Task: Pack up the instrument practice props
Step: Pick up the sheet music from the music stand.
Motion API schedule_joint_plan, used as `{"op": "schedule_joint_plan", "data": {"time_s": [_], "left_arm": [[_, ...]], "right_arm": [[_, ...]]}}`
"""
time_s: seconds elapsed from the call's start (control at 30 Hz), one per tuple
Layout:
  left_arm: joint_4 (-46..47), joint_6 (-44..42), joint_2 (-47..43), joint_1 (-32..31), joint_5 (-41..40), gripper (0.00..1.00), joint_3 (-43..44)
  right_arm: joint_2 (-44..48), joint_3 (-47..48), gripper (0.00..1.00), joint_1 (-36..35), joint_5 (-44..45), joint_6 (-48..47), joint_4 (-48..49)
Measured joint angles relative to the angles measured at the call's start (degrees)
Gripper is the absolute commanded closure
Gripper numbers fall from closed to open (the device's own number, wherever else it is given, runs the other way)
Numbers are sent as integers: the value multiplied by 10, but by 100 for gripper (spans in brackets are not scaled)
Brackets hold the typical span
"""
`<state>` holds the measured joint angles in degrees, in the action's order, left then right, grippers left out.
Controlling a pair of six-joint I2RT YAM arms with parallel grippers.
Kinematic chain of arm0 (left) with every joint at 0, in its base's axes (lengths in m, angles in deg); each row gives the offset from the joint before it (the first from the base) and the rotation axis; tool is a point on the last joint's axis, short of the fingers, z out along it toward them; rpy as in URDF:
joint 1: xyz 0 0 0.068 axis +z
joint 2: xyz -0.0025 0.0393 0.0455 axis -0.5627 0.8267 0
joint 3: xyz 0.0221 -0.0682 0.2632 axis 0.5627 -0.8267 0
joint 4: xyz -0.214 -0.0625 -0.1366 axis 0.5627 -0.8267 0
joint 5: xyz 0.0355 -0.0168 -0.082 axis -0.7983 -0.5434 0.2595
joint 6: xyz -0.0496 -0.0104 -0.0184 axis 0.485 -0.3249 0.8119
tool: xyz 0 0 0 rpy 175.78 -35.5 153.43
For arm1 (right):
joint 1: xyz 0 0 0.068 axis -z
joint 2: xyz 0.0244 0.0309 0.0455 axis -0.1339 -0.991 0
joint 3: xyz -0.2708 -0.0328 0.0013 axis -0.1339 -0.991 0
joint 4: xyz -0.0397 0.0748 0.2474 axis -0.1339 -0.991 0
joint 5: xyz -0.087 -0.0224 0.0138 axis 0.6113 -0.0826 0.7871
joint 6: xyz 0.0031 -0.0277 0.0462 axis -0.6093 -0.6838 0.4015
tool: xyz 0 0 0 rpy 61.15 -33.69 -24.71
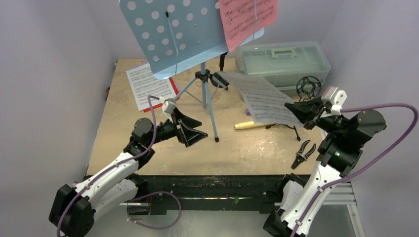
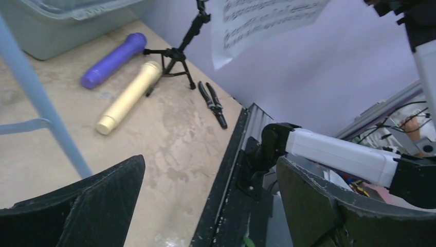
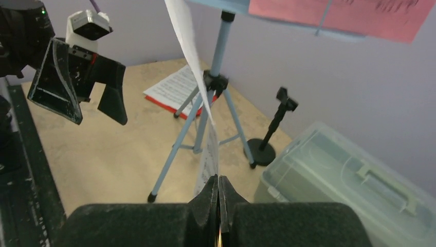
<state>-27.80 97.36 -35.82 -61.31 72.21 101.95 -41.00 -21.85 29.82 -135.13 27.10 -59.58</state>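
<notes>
Top camera looks down from behind; wrist cameras, low and close, face each other across the desk (image 1: 247, 148), sharing the tripod legs (image 3: 178, 149).

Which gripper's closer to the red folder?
Left. The left gripper hangs open just nearside of the red folder; the right gripper, shut on a music sheet, is across the table.

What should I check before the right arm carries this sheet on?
1. Right pincer grips sheet: ok, shut on its edge.
2. Sheet free of stand: cannot tell; they overlap in the top and right wrist views.
3. Left pincer free: ok, open and empty.
4. Box open: not ok, looks closed.
5. Stand emptied: not ok, pink sheet on it.
</notes>
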Motion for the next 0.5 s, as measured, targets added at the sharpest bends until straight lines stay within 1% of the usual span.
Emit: {"op": "schedule_joint_plan", "data": {"time_s": [0.07, 0.2, 0.3, 0.4, 0.5], "left_arm": [[41, 22, 10, -50, -35, 0, -16], [109, 43, 42, -129, -103, 0, -36], [184, 57, 74, -163, -153, 0, -52], [263, 77, 130, -187, -197, 0, -65], [307, 105, 201, -207, -240, 0, -66]], "right_arm": [[6, -20, 100, 0, -16, -79, -87], [-14, -90, 100, -1, -25, -167, -204], [-52, -119, 100, -11, -25, -211, -263], [-107, -139, 100, -44, -24, -263, -326], [-145, -156, 100, -80, -22, -269, -341]]}}
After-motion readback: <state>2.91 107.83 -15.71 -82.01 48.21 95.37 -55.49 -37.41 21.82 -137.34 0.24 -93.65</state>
